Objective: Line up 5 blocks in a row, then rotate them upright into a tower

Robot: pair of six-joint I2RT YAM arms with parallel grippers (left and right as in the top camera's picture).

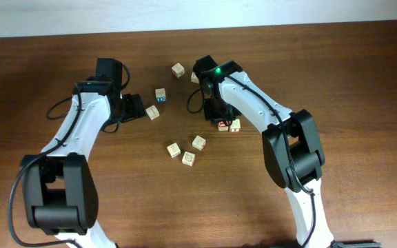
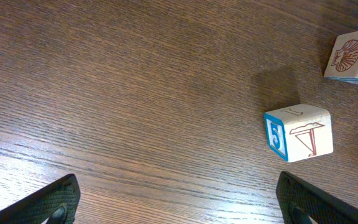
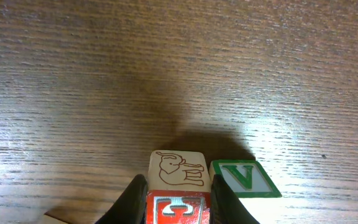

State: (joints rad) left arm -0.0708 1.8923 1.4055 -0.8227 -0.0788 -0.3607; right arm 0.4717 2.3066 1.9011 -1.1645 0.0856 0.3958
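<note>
The right jaws stand narrow, clamped on the red-and-white block (image 3: 178,208), whose lamb face shows just past the fingertips. A green V block (image 3: 244,179) sits just beside it, outside the jaws. The left jaws gape wide over the bare desk (image 2: 135,93), holding nothing; a blue-sided cube (image 2: 298,132) lies ahead of one finger. Three pale blocks (image 1: 188,158) cluster apart from both jaws.

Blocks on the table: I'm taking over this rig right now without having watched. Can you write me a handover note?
Left gripper: open, empty, over the table near the blue-5 block.
Right gripper: fingers shut on the red-topped block, beside a green V block.
Others: cluster of three blocks mid-table.
Done: cannot tell how many are rotated.
Left: probably rotate the held block, then the rest.
</note>
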